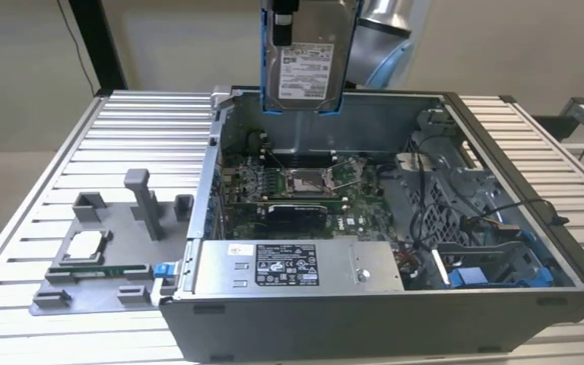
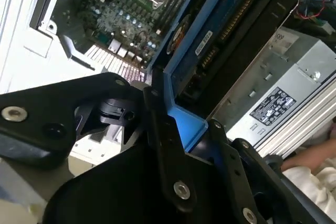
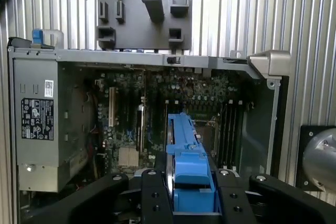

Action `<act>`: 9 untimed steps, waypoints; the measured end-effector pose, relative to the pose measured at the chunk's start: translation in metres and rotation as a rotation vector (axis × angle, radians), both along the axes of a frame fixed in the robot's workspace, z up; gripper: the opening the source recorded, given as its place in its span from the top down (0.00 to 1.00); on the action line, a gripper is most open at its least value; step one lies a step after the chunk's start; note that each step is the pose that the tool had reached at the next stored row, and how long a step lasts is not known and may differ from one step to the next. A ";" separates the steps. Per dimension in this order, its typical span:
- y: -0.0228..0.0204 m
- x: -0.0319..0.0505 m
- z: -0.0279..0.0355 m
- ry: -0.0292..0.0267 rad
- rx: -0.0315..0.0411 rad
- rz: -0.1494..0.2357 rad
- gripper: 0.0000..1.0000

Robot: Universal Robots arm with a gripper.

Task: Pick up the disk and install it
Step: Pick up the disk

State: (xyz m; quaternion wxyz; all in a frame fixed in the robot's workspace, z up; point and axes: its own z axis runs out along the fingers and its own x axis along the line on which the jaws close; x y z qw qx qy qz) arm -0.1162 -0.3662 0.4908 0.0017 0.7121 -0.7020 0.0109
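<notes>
The disk (image 1: 304,70) is a silver-grey drive with a white label in a blue carrier frame. It hangs upright over the back of the open computer case (image 1: 373,315) in the exterior view. My gripper (image 1: 284,14) is shut on its upper end. In the first wrist view the disk's blue frame (image 3: 185,145) sticks out between the black fingers (image 3: 152,199), above the motherboard (image 3: 173,90). The second wrist view has the blue-framed disk (image 2: 181,72) clamped by my gripper (image 2: 191,132), its connector edge towards the case.
The case lies open-side up on a slatted metal table (image 1: 130,122). Inside are the CPU socket (image 1: 307,181), a grey power-supply box (image 1: 292,266) with a white sticker, and a drive cage (image 1: 495,262) with blue parts. A grey fixture (image 1: 99,251) sits to the exterior view's left. A person's hand (image 2: 315,163) is nearby.
</notes>
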 end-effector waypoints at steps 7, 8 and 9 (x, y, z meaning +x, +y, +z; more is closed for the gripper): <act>0.0000 0.0280 0.0000 0.0002 -0.0001 0.000 1.00; 0.0000 0.0316 0.0000 0.0002 0.0000 0.000 1.00; 0.0000 0.0352 0.0000 0.0002 -0.0001 0.000 1.00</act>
